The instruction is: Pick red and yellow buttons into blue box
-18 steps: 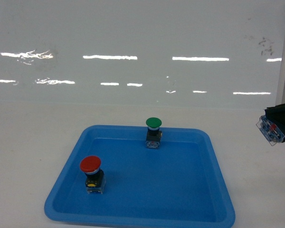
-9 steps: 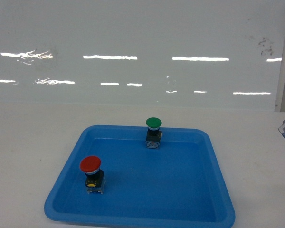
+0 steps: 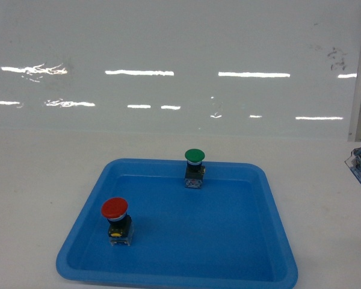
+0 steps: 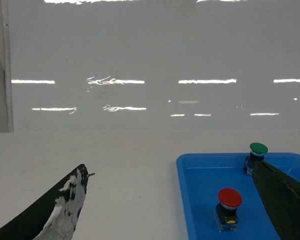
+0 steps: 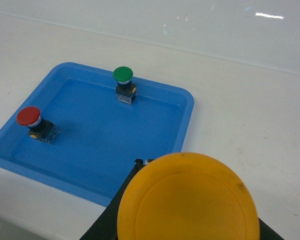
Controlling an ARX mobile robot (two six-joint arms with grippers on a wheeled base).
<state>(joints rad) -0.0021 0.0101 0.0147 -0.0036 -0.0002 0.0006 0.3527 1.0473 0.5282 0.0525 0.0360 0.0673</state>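
**Yellow button carried at the right, red button in the tray**

The yellow button (image 5: 188,199) fills the bottom of the right wrist view, its round cap facing the camera, with the dark fingers of the right gripper (image 5: 190,220) closed against it from either side. In the head view only its clear block body shows at the far right edge, off to the right of the tray.

The red button (image 3: 115,208) stands upright on its black-and-clear body in the near left part of the shallow blue tray (image 3: 277,241). A green button (image 3: 194,156) stands upright in the same tray near the far wall, well apart from the red one.

The left gripper (image 4: 180,220) hangs over the white table (image 3: 42,180), its two dark fingers spread wide with nothing between them
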